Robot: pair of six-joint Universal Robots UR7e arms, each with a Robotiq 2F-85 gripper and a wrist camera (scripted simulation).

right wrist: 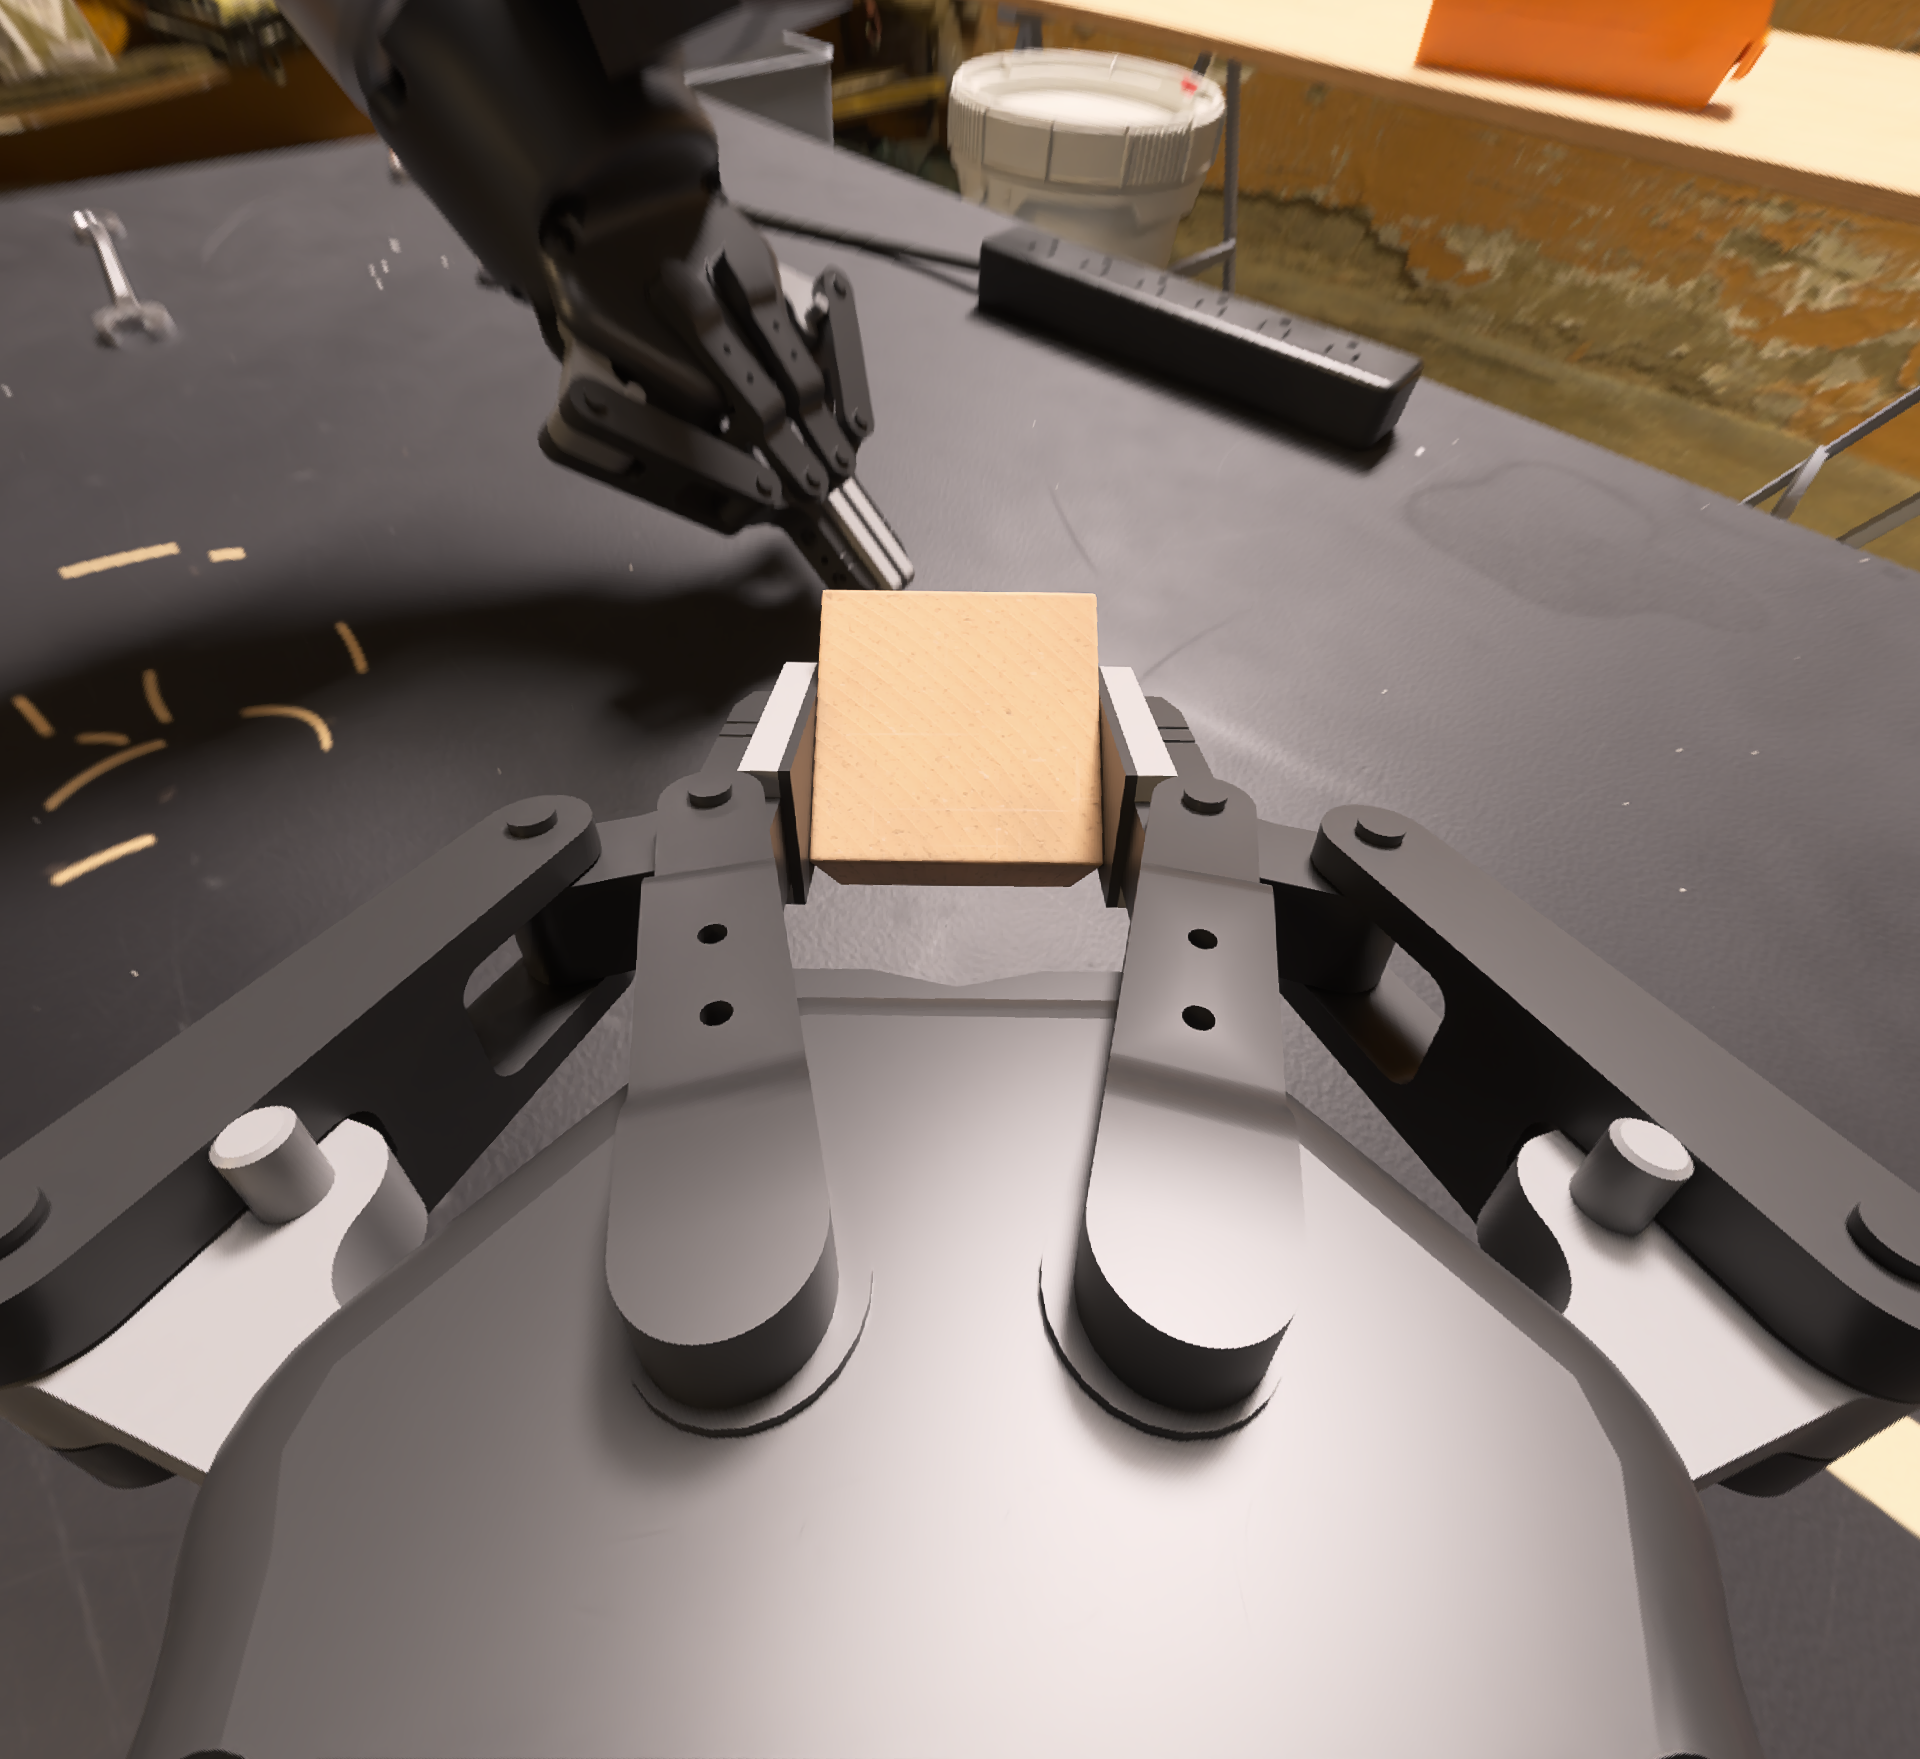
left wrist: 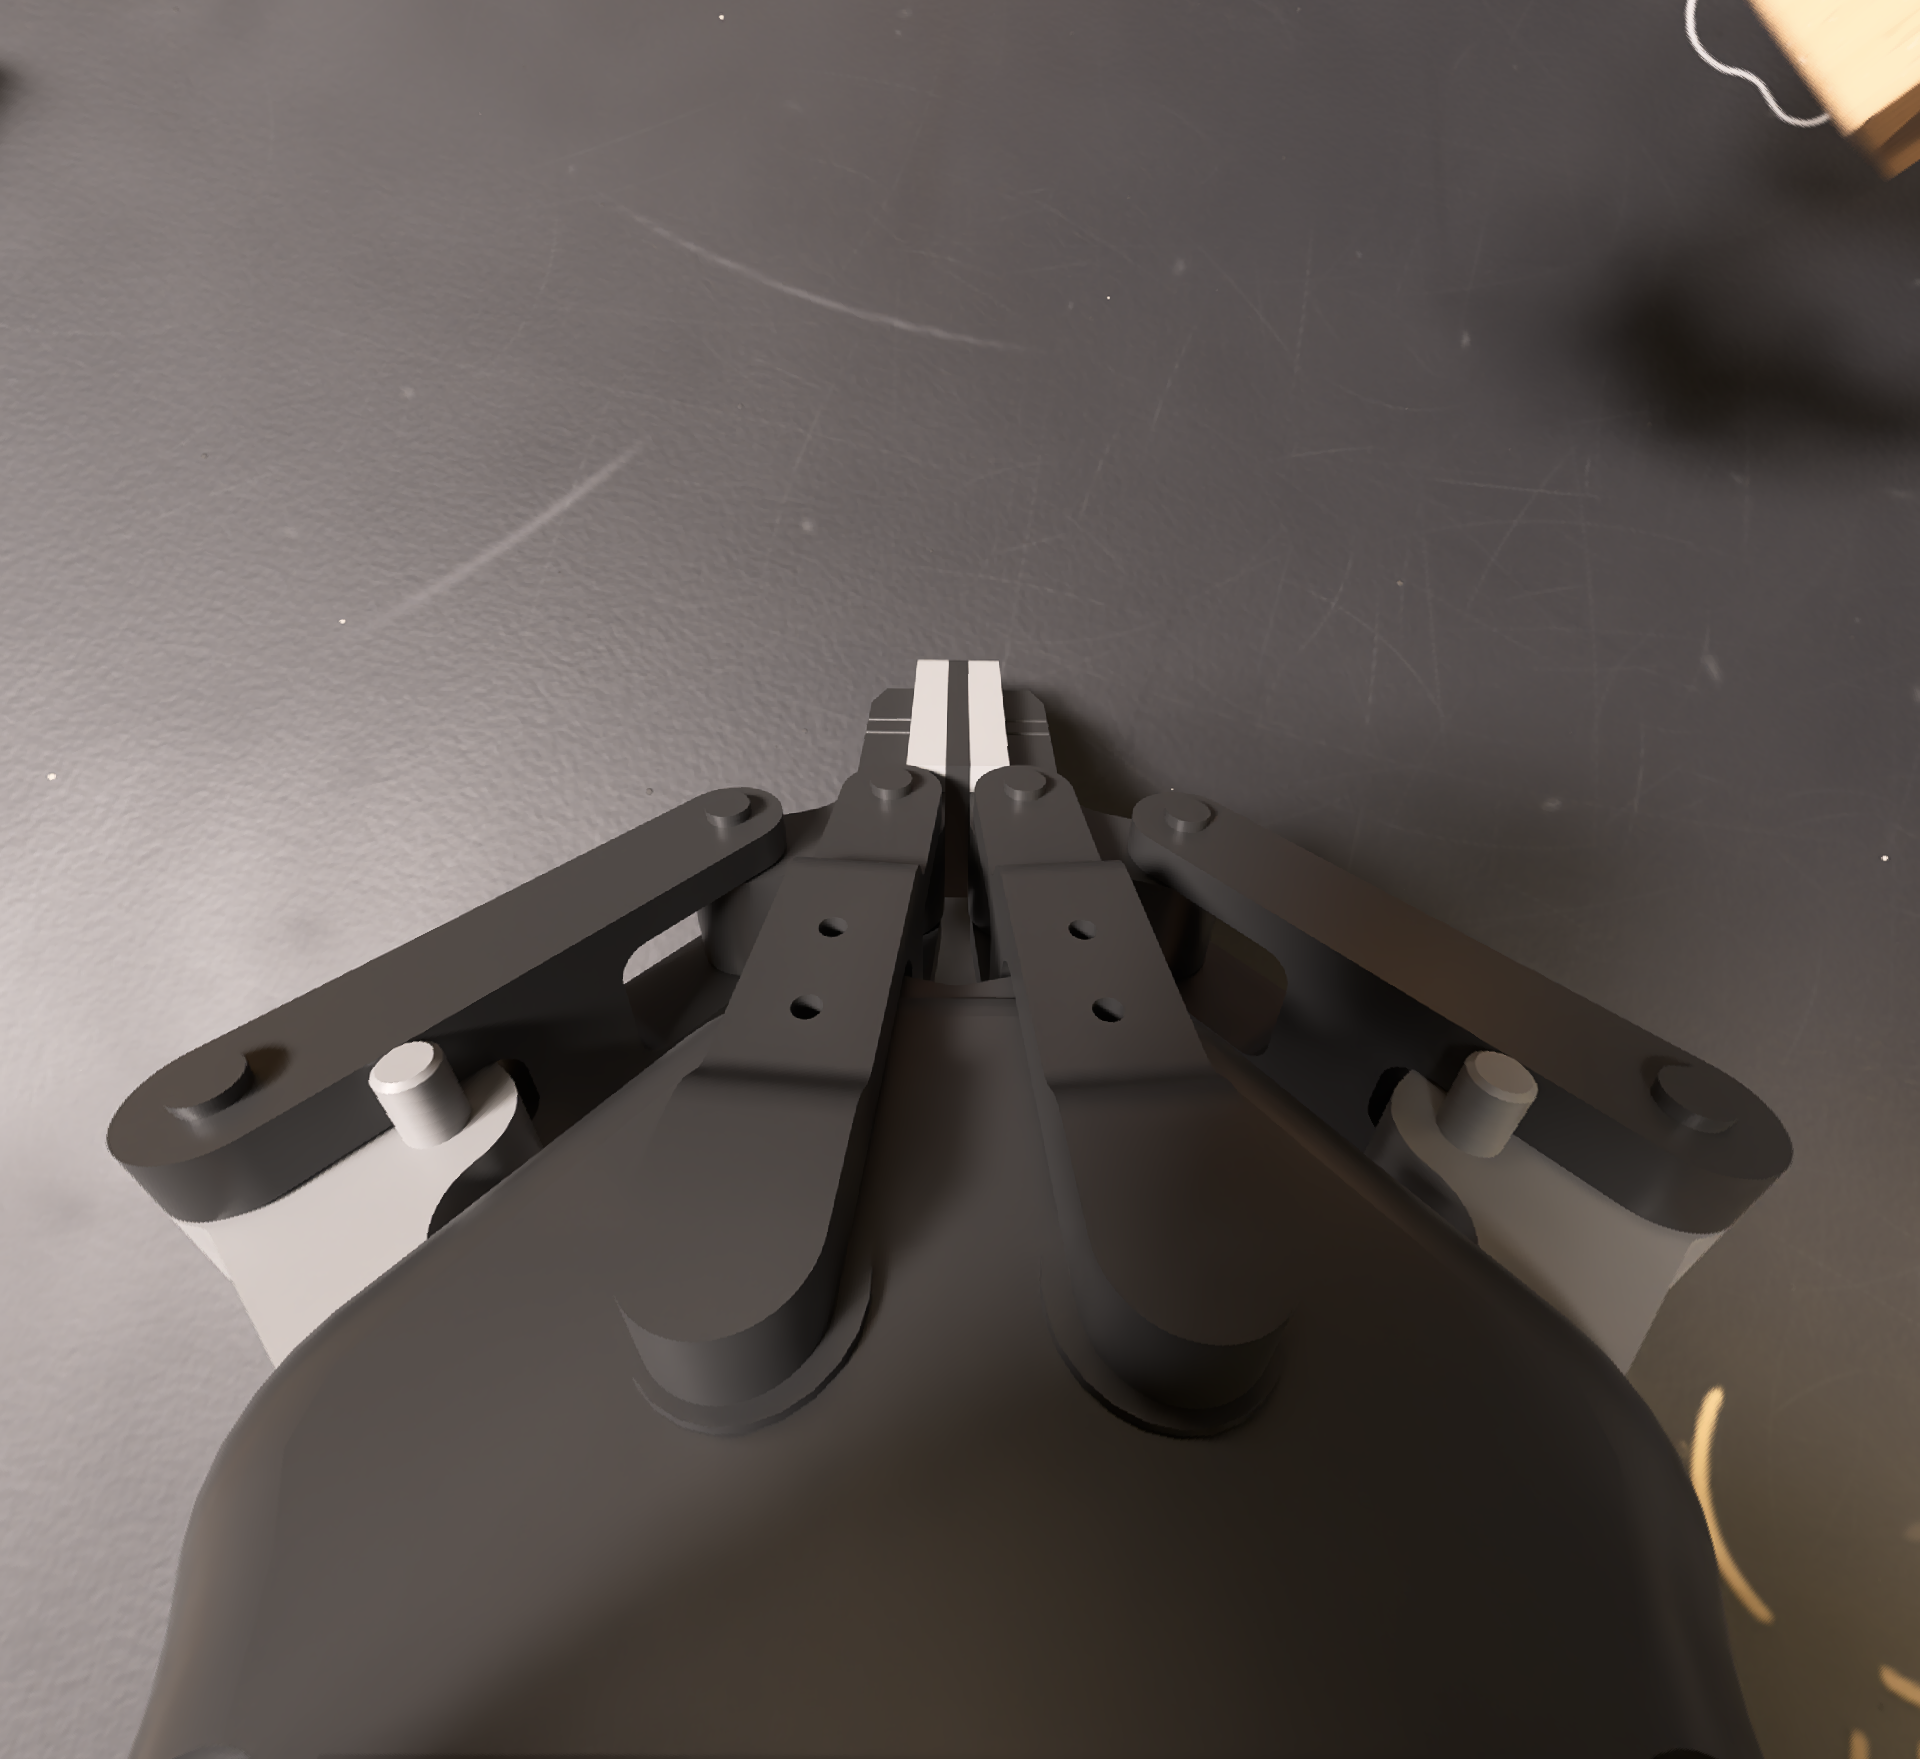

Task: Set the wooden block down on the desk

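While the right gripper (right wrist: 956,753) clamps the pale square-faced wooden block (right wrist: 954,738) above the scratched dark grey desk (right wrist: 1455,670) (left gripper (left wrist: 957,712) pinched empty at its 11 o'clock), the carry is in hand, calling for lowering, then releasing.

Our left dark grey two-finger gripper (left wrist: 957,717) has its pale pads (left wrist: 933,717) pressed flat together, with nothing between the jaws. In the right wrist view this same gripper (right wrist: 868,540) reaches down at a slant from our silver and black left arm (right wrist: 436,16), its joined tips just beyond the far end of our right jaws. Our right dark grey two-finger gripper (right wrist: 956,753) stands partly spread, both pale pads (right wrist: 777,722) pressed against opposite sides of what sits between the jaws, the linkage bars angled outward on either side. Both grippers point forward and downward, mounted on their own wrists' housings.
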